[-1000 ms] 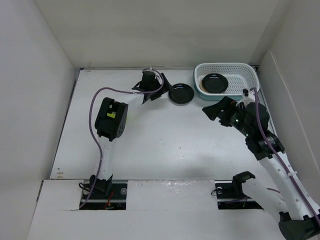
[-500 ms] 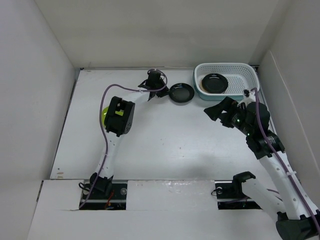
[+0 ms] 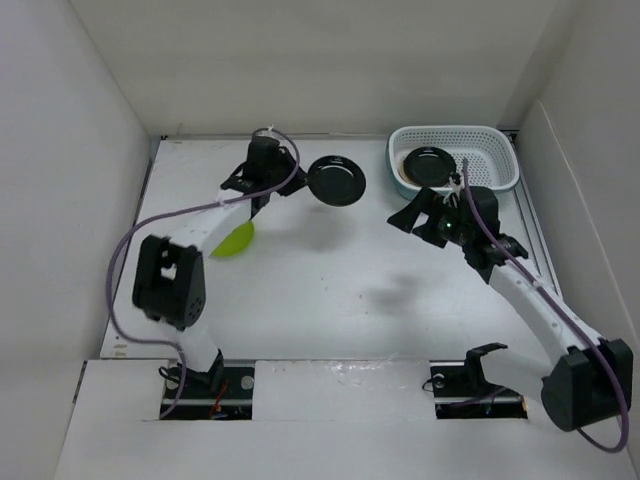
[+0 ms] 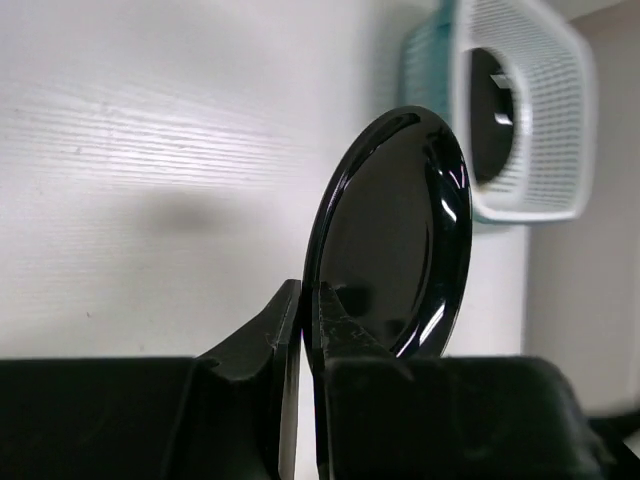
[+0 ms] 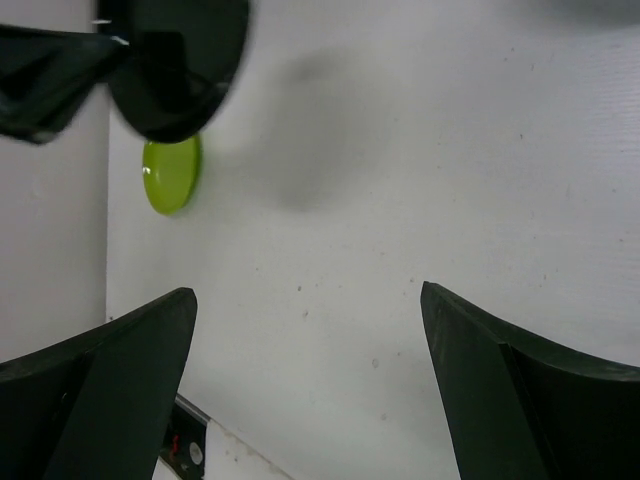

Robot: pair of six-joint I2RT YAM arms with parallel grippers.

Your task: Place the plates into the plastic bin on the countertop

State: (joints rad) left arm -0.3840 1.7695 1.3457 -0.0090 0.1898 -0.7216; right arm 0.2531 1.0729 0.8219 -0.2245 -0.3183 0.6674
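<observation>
I saw the left gripper point(image 3: 298, 184) clamped tight on the rim of a glossy black plate point(image 3: 335, 181). In the left wrist view its two fingers point(image 4: 290, 335) pinched the plate's lower edge with no gap left between them. The plate hung clear of the countertop point(image 3: 330, 290), to the left of the plastic bin point(image 3: 495, 150) and apart from it, with its shadow lying on the white surface below.

Inside the bin a second black plate point(image 3: 432, 165) lay flat towards the left end, with a thin orange-brown edge showing at its left side. I could not tell what that edge belonged to.

A lime green plate point(image 3: 237, 240) sat on the countertop, partly under the left arm. The right wrist view also caught it, beyond the held plate.

The right gripper point(image 3: 410, 218) hovered just in front of the bin, jaws spread wide and holding nothing.
</observation>
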